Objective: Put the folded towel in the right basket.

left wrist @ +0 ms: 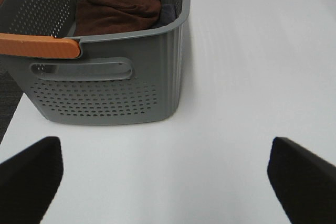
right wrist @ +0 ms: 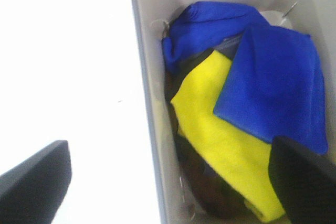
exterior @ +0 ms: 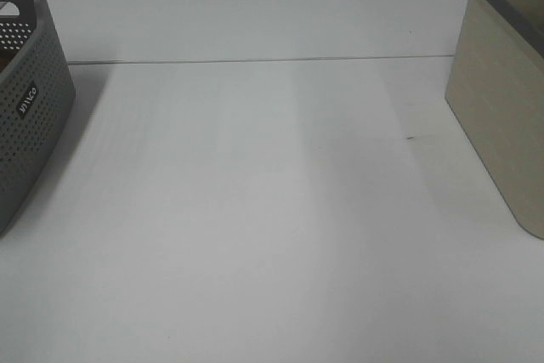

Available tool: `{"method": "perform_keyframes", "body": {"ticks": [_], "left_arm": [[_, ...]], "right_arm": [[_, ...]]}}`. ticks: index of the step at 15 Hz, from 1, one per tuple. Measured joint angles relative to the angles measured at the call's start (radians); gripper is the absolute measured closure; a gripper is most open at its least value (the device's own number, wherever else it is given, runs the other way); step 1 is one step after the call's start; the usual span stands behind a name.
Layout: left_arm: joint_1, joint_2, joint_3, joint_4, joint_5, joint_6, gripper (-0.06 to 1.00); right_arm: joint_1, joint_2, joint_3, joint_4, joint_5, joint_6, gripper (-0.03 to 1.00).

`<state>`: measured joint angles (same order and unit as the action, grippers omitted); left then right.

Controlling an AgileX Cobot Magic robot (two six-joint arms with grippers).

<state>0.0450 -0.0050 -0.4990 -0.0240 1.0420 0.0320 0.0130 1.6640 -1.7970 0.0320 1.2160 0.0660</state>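
Note:
The right basket (exterior: 510,99) is beige with a grey rim, at the right edge of the exterior view. In the right wrist view its wall (right wrist: 149,103) runs down the middle and it holds a folded blue towel (right wrist: 275,90), a second blue towel (right wrist: 207,24) and a yellow towel (right wrist: 220,135). My right gripper (right wrist: 170,184) is open above the basket's wall, holding nothing. My left gripper (left wrist: 163,177) is open and empty above the table, in front of the grey left basket (left wrist: 105,85). Neither gripper shows in the exterior view.
The grey perforated left basket (exterior: 25,99) stands at the left edge and holds brown towels (left wrist: 118,6); an orange handle (left wrist: 39,45) lies on its rim. A dark cloth (right wrist: 210,187) lies under the yellow towel. White table (exterior: 255,210) lies between the baskets.

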Motion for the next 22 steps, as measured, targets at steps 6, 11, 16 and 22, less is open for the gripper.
{"method": "perform_keyframes", "body": {"ticks": [6, 11, 16, 22], "left_arm": [[0.000, 0.000, 0.000, 0.000, 0.000, 0.000, -0.04], [0.000, 0.000, 0.000, 0.000, 0.000, 0.000, -0.04], [0.000, 0.000, 0.000, -0.004, 0.000, 0.000, -0.04], [0.000, 0.000, 0.000, -0.014, 0.000, 0.000, -0.04]], "right_arm": [[0.084, -0.696, 0.693, -0.025, -0.038, 0.086, 0.00], [0.084, -1.269, 1.035, -0.032, -0.055, 0.061, 0.00], [0.084, -1.605, 1.227, -0.032, -0.141, -0.028, 0.00], [0.084, -1.667, 1.293, -0.032, -0.150, -0.028, 0.00]]}}
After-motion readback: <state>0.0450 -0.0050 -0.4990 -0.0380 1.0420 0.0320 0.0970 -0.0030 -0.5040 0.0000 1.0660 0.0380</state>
